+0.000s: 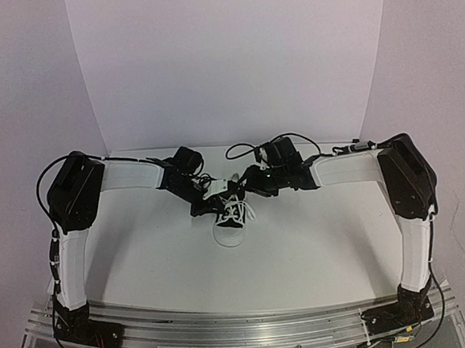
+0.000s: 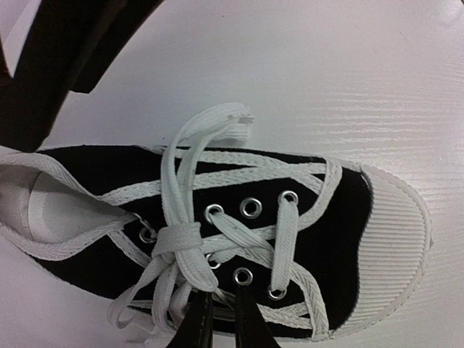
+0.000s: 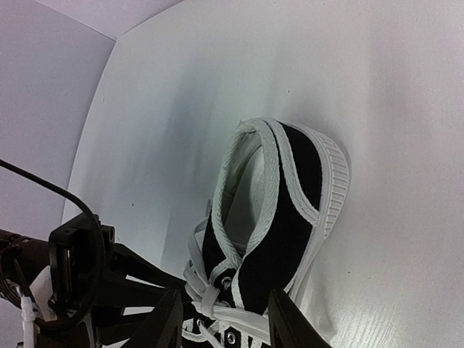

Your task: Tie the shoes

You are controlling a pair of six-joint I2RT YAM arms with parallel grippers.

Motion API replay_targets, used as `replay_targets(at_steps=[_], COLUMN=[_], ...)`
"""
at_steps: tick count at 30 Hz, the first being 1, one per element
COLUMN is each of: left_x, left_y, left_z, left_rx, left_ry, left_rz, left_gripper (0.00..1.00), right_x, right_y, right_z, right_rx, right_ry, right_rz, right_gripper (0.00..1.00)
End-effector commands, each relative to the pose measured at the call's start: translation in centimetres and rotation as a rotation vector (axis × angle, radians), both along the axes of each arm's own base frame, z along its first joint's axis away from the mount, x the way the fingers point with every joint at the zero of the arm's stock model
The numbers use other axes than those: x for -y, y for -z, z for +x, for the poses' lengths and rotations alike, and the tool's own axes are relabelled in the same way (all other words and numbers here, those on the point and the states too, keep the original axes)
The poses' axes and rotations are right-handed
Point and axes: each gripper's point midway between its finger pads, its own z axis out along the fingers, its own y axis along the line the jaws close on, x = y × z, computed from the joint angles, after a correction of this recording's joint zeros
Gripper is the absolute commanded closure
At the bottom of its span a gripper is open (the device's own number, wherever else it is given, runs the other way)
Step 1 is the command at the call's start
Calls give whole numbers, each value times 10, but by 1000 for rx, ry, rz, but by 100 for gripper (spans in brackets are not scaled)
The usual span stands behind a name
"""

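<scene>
Sneaker point(image 2: 341, 210) black canvas, white toe cap point(image 2: 395, 239); laces point(image 2: 177, 239) knotted near silver eyelets point(image 2: 252, 207).

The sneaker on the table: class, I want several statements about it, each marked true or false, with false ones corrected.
1. The sneaker is black with a white toe cap. True.
2. Two sneakers stand on the table. False: there is only one.
3. The white laces are crossed into a knot near the top eyelets. True.
4. In the top view the toe cap points at the back wall. False: it points toward the arm bases.
</scene>
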Motion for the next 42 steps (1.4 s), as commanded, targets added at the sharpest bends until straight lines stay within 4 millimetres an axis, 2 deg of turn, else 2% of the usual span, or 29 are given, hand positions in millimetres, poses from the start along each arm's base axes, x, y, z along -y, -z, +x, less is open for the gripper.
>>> replay_targets(at_steps=[1, 3, 7, 11, 21, 25, 33, 38, 42], left_x=[7, 6, 3, -8, -25, -27, -30, -24, -21], left_y=[-6, -8, -18, -25, -15, -11, -4, -7, -9], left_z=[15, 15, 7, -10, -39, -43, -51, -44, -38], left_rx=[12, 9, -23, -58, -168, -188, -221, -200, -186], left_ry=[-42, -45, -47, -44, -53, -56, -58, -65, -69], left_rz=[-13, -10, -5, 6, 50, 59, 68, 52, 44], left_gripper=[95, 100, 100, 100, 100, 100, 100, 100, 100], right_x=[-3, -3, 5, 17, 26, 34, 30, 15, 10], right_y=[-8, -6, -8, -9, -8, 4, 7, 17, 11], right_z=[2, 1, 1, -1, -9, -10, -5, 2, 6], right_rx=[19, 17, 22, 26, 32, -35, -134, -157, -128], right_ry=[-5, -8, -6, -5, -104, -123, 90, 170, 221], right_rz=[31, 28, 29, 21, 26, 64, 178, 248, 281], right_gripper=[59, 59, 59, 59, 57, 56, 48, 42, 42])
